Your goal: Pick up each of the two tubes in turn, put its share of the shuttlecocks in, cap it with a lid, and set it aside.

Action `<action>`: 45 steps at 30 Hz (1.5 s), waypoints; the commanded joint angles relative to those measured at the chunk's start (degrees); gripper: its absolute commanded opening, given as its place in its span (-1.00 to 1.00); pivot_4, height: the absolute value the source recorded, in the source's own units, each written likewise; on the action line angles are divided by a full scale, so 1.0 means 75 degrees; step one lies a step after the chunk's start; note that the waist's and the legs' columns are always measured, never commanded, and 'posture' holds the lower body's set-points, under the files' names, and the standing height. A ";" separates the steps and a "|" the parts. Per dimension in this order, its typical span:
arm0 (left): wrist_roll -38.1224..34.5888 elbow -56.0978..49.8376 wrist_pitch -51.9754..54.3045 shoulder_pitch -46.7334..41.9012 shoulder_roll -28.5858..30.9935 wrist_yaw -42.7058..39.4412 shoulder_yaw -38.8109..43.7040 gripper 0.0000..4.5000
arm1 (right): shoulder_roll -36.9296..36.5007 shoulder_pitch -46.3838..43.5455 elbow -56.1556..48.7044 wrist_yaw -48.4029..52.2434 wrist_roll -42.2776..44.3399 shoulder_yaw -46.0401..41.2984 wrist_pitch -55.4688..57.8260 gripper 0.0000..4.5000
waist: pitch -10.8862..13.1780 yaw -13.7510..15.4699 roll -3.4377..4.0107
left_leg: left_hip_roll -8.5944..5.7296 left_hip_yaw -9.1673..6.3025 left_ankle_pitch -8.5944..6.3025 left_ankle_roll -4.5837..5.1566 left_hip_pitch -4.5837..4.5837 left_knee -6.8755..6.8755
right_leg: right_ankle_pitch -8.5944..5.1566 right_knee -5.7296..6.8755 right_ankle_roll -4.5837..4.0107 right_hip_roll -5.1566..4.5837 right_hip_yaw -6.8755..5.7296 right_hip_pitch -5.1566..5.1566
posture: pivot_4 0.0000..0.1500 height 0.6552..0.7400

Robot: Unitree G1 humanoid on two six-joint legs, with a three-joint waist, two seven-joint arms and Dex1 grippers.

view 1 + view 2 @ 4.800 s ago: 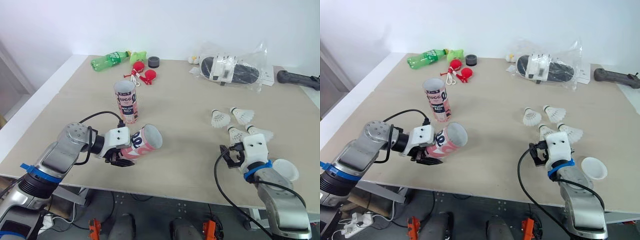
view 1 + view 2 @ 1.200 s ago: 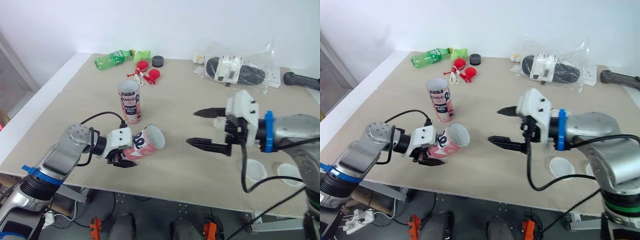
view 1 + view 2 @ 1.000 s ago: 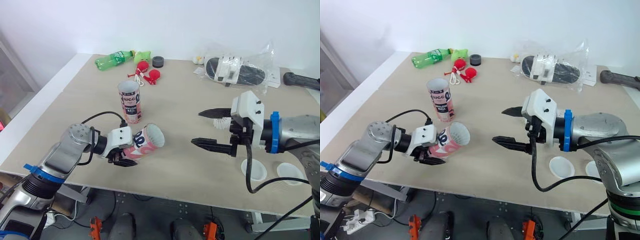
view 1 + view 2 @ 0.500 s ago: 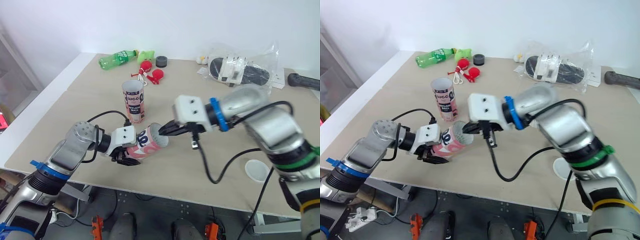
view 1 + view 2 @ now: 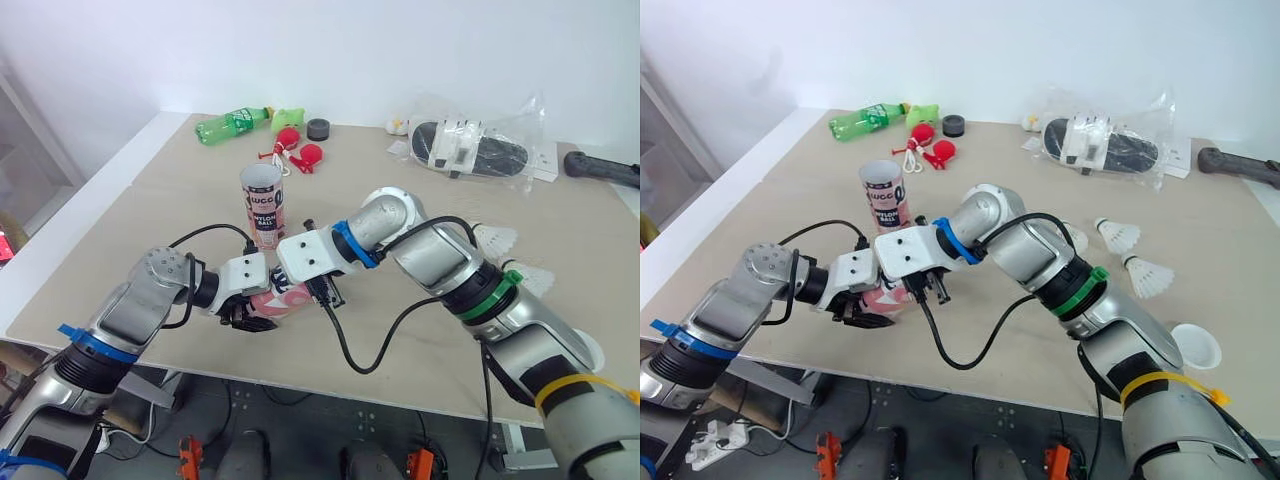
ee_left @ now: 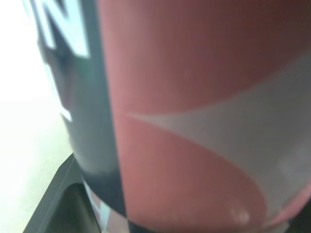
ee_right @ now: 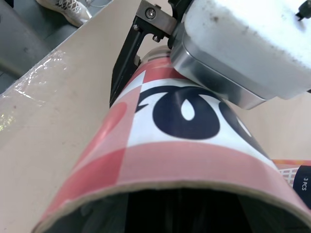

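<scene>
Clamping the tilted tube (image 5: 278,299), left hand (image 5: 250,312) angles inward; right hand (image 5: 325,291) at its mouth, state unclear

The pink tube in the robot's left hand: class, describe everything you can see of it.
The tube looks like cardboard, patterned in pink and white panels with large dark lettering. It has no lid, and its open mouth is dark inside. It is tilted nearly onto its side over the table, near the front edge, gripped at its other end by the left hand, with the right hand at its mouth.

Table (image 5: 385,175) with shuttlecocks (image 5: 1118,236), bottle (image 5: 232,124), upright tube (image 5: 263,203)
</scene>
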 commanded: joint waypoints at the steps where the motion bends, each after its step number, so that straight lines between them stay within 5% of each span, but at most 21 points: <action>1: 0.0055 0.0029 0.0111 0.0267 -0.0168 0.0035 -0.0558 0.34 | -0.0173 -0.0064 -0.0597 0.0342 0.0350 -0.0550 0.0321 -0.96 | 0.0001 0.0003 0.0000 | 0.0002 0.0002 0.0000 -0.0001 -0.0006 0.0000 | 0.0000 0.0000 -0.0001 -0.0007 -0.0007 -0.0002 | 1.00 1.00; 15: 0.0080 0.0087 0.0100 0.0223 -0.0258 0.0032 -0.0581 0.34 | -0.1905 0.0000 -0.2015 0.1191 0.1992 -0.2410 0.1675 -0.96 | 0.0006 0.0214 0.0002 | -0.0020 0.0015 0.0013 0.0014 -0.0084 0.0014 | -0.0072 -0.0005 -0.0023 -0.0081 -0.0115 -0.0002 | 1.00 1.00; 19: 0.0024 0.0045 -0.0029 0.0231 -0.0311 0.0098 -0.0477 0.34 | -0.3239 0.0598 -0.1776 0.1682 0.2084 -0.2979 0.1485 -0.96 | 0.0019 0.0246 -0.0022 | -0.0023 0.0018 0.0013 0.0014 -0.0102 0.0022 | -0.0081 -0.0007 -0.0010 -0.0097 -0.0129 0.0008 | 1.00 1.00; 23: -0.0203 -0.0188 -0.0142 0.0234 -0.0391 0.0189 -0.0164 0.34 | -0.4624 0.1363 -0.1372 0.2120 0.2023 -0.3213 0.1074 -0.51 | 0.0021 0.0250 -0.0021 | -0.0048 0.0036 0.0013 0.0015 -0.0111 0.0023 | -0.0089 -0.0014 0.0002 -0.0147 -0.0140 0.0006 | 1.00 1.00; 30: -0.0784 -0.0250 -0.0463 0.0036 -0.1020 0.0630 0.0496 0.34 | -0.6760 0.2955 -0.0248 0.2152 0.1629 -0.3170 -0.0303 0.98 | 0.0068 0.0242 -0.0038 | -0.0067 0.0024 0.0014 0.0018 -0.0156 0.0023 | -0.0116 -0.0017 0.0025 -0.0159 -0.0162 -0.0004 | 1.00 1.00; 45: -0.1488 0.0670 -0.1836 0.0241 -0.3771 0.2168 0.0529 0.34 | -0.7061 0.3970 0.1045 0.2059 0.0164 -0.2957 -0.1510 1.00 | 0.0153 0.0032 0.0056 | -0.0049 -0.0007 0.0013 0.0021 -0.0229 0.0046 | -0.0099 0.0005 0.0070 -0.0097 -0.0168 -0.0019 | 1.00 1.00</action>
